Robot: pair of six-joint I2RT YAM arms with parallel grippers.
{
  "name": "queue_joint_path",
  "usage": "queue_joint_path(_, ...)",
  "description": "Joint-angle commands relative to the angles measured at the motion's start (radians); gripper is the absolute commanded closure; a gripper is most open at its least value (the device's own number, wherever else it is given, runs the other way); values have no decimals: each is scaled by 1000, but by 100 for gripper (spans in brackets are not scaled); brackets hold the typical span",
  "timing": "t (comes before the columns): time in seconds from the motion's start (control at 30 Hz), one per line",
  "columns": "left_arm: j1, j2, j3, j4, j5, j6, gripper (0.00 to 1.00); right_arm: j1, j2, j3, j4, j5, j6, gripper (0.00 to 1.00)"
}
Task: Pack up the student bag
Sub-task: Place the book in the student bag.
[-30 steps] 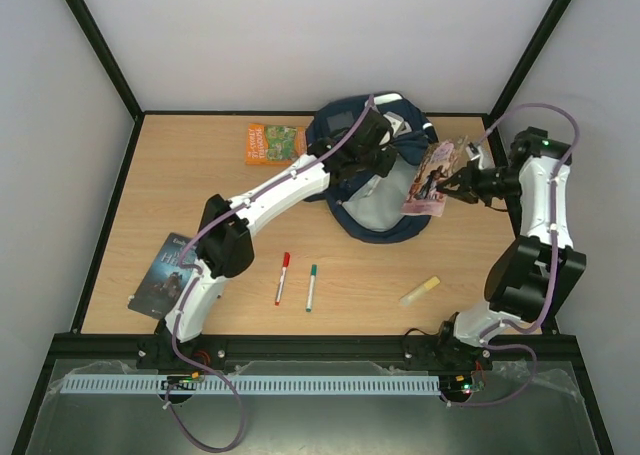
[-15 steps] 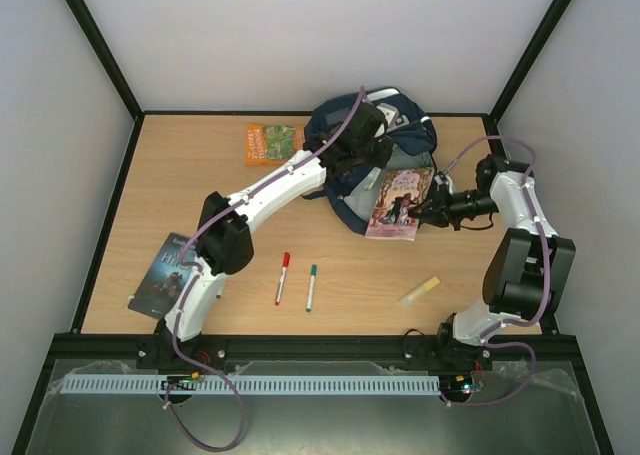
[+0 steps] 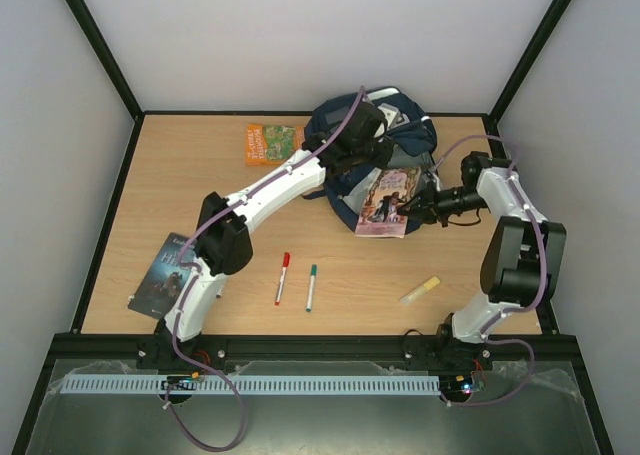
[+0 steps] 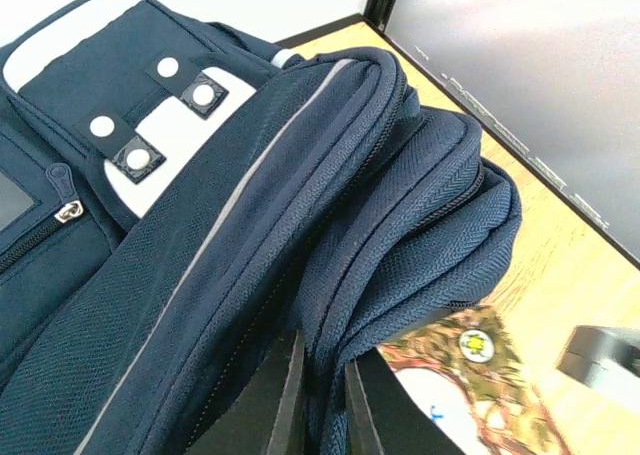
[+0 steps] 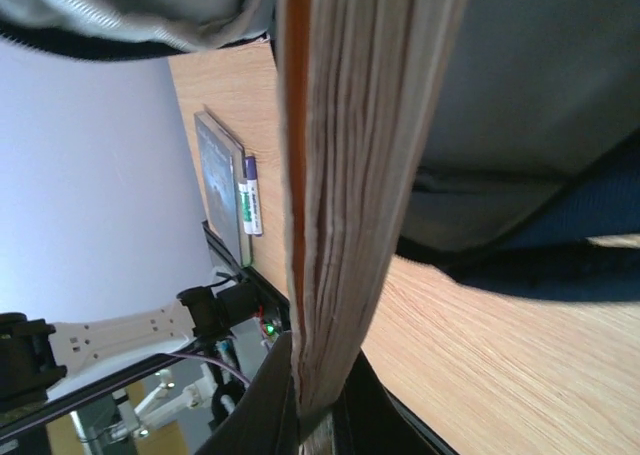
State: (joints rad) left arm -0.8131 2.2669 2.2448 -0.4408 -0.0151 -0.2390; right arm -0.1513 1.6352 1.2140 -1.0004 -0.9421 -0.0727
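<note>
The navy student bag lies at the back of the table, its mouth facing the near side. My left gripper is shut on the zipped fabric rim of the bag, and the fold runs up between the two black fingers. My right gripper is shut on the edge of a pink-covered book, which lies tilted at the bag's mouth. In the right wrist view the book's page edges rise from the jaws, with the bag's grey lining behind them. A corner of the book's cover shows under the lifted rim.
An orange book lies left of the bag. A dark book rests by the left arm's base. A red marker, a green marker and a yellow highlighter lie near the front edge.
My right gripper has carried the book left and down from upright beside the bag to its mouth, laying it flatter. The left gripper has kept its hold on the rim.
</note>
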Motion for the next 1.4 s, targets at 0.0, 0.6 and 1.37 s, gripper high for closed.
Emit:
queue_joint_path(0.0,-5,-128,55,77,4,3,98,9,68,34,64,-94,55,99)
queue_joint_path(0.6,-26,-177,64,55,27,-17,98,28,300,114,448,-79,242,99)
queue_joint_path(1.37,-74,-186,20,-3,-27,27,98,131,386,199,418,232,234,64)
